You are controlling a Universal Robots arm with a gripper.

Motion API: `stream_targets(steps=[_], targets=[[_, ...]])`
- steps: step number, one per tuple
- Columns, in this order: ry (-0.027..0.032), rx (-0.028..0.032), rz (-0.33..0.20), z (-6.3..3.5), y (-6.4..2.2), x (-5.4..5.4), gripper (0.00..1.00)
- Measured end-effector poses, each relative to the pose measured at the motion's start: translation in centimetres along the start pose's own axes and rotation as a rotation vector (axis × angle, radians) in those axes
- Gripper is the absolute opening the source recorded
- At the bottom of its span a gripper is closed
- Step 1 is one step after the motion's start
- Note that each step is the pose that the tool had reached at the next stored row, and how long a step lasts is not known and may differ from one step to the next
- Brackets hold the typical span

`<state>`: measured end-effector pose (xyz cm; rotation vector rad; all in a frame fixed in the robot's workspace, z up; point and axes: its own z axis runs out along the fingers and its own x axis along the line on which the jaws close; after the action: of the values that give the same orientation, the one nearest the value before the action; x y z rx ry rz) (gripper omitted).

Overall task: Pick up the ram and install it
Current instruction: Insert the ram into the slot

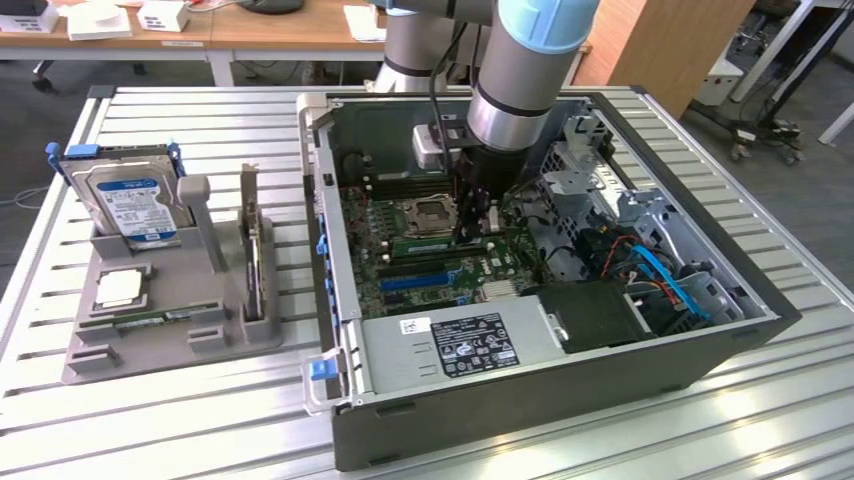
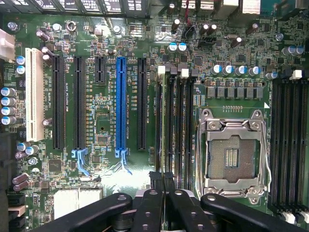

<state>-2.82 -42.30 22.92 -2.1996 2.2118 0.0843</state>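
My tool [image 2: 161, 176] is pinched narrow on the ram [image 2: 161, 125], which stands edge-on right under me at the memory slot farthest from the CPU socket [image 2: 231, 154]. Its long axis runs along that slot, parallel to the socket's side.

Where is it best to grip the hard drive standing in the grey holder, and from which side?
Probably by its upper edge, from above, pinching the two flat faces: the hard drive stands almost upright in the grey holder, which covers its lower part.
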Motion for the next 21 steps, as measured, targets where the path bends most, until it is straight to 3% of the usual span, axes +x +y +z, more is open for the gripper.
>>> stream_targets(steps=[21], targets=[[0.0001,0.0000,0.000,0.08,0.00,-0.06,0.11]])
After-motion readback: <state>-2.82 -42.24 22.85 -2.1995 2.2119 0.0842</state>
